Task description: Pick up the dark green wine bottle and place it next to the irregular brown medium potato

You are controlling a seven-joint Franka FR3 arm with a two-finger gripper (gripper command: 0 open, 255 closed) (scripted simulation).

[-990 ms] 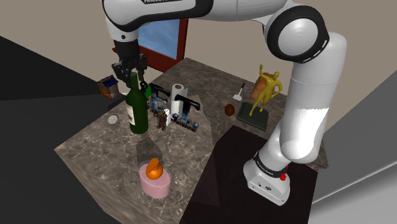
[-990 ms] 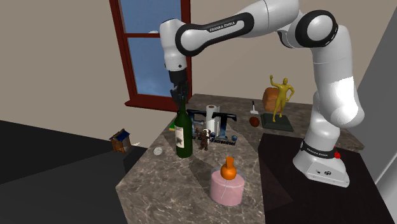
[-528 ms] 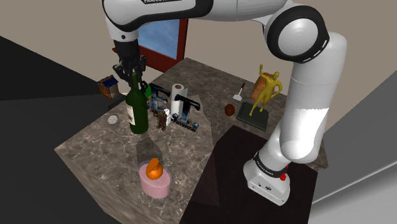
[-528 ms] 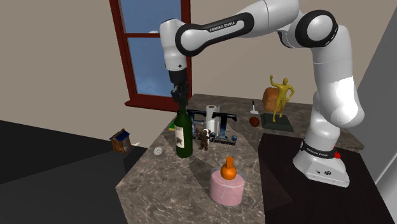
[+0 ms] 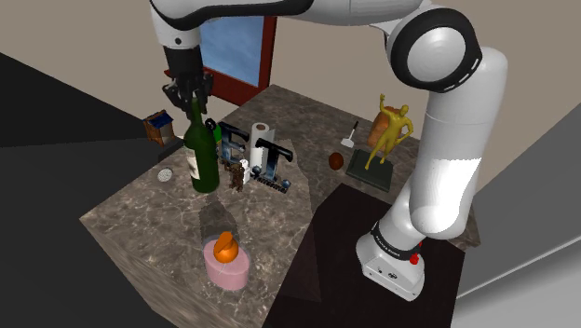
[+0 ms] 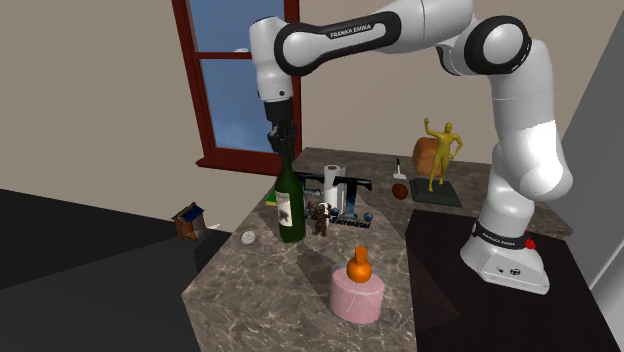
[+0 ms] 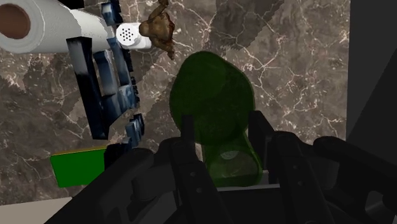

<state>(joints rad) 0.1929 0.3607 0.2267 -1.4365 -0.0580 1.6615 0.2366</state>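
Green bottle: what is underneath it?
Dark marbled tabletop shows around the bottle, which the end effector clasps by the neck. The spot straight below is hidden by the bottle itself.

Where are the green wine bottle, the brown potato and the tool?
green wine bottle (image 5: pixel 203 160), shoulder view, on its body beside the label.
brown potato (image 5: pixel 335 160), shoulder view, on its middle.
tool (image 6: pixel 283 150), second exterior view, midway between its fingertips, at the bottle's neck.

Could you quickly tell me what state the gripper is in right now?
Gripper: closed, holding the green bottle by its neck.
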